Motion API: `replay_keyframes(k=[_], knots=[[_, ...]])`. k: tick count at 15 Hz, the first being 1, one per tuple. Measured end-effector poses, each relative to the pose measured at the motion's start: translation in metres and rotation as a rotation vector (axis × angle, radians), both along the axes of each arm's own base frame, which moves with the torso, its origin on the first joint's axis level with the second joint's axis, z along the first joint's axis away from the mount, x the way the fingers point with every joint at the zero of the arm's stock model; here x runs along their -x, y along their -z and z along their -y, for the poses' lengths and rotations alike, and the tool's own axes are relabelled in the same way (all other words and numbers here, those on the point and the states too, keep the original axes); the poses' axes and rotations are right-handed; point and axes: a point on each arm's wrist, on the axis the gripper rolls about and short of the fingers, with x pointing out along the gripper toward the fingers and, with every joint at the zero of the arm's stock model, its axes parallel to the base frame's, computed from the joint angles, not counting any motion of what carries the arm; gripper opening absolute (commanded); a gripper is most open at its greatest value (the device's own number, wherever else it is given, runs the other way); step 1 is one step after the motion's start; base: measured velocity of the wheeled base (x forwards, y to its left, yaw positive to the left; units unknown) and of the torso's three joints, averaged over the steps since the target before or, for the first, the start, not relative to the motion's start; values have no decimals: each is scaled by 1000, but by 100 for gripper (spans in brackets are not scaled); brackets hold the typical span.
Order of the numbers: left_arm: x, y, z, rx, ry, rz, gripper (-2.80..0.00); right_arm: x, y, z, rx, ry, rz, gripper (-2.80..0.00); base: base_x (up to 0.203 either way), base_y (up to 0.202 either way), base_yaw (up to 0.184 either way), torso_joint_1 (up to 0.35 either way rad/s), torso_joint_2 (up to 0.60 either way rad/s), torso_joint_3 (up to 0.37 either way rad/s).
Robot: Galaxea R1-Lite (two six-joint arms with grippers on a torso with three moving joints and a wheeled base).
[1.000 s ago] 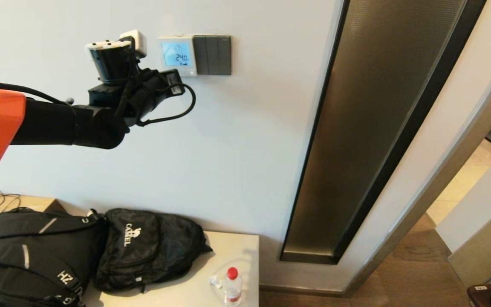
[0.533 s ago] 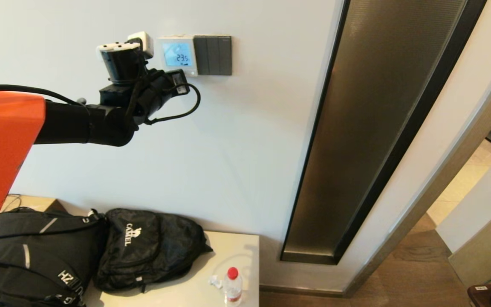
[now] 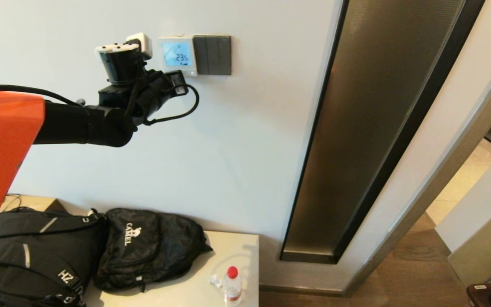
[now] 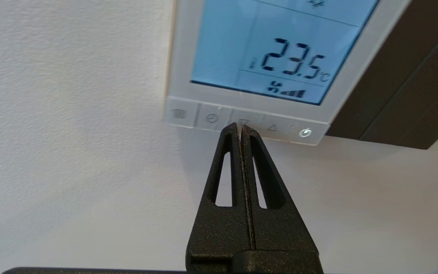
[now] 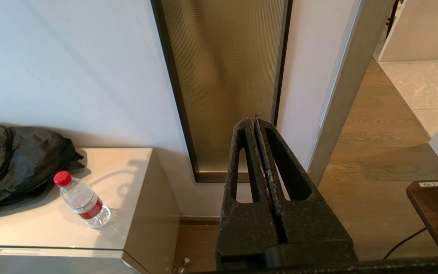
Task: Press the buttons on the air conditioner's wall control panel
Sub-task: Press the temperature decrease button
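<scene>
Left gripper (image 4: 240,127): fingers pressed together, nothing between them, tips at the row of buttons (image 4: 243,123) along the lower edge of the air conditioner's wall control panel (image 4: 219,95) (contact with the down-arrow key not certain). Panel mounted high on the wall (image 3: 100,179), touching the dark grey switch plate (image 3: 214,55) at its right side; screen (image 4: 276,45) lit blue, reading 23.5 °C. Right gripper (image 5: 256,123): fingers likewise shut and empty, low, apart from the panel, facing the dark-framed glass strip in the wall, right of the cabinet (image 5: 127,182) carrying a water bottle (image 5: 82,201)

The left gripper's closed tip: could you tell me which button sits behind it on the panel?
The left gripper, shut, covers most of the middle button on the control panel; only part of a triangle mark shows. Contact cannot be seen.
</scene>
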Motion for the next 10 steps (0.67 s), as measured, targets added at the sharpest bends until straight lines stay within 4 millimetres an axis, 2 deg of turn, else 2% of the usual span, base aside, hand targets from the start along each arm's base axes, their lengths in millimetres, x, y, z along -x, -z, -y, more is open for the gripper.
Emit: replay_keyframes(k=[5, 10], knots=[[13, -5, -4, -2, 1, -5, -280, 0, 0, 0, 0, 0, 0, -280, 0, 0, 0, 0, 0, 0], [11, -3, -1, -5, 9, -10, -280, 0, 0, 0, 0, 0, 0, -280, 0, 0, 0, 0, 0, 0]])
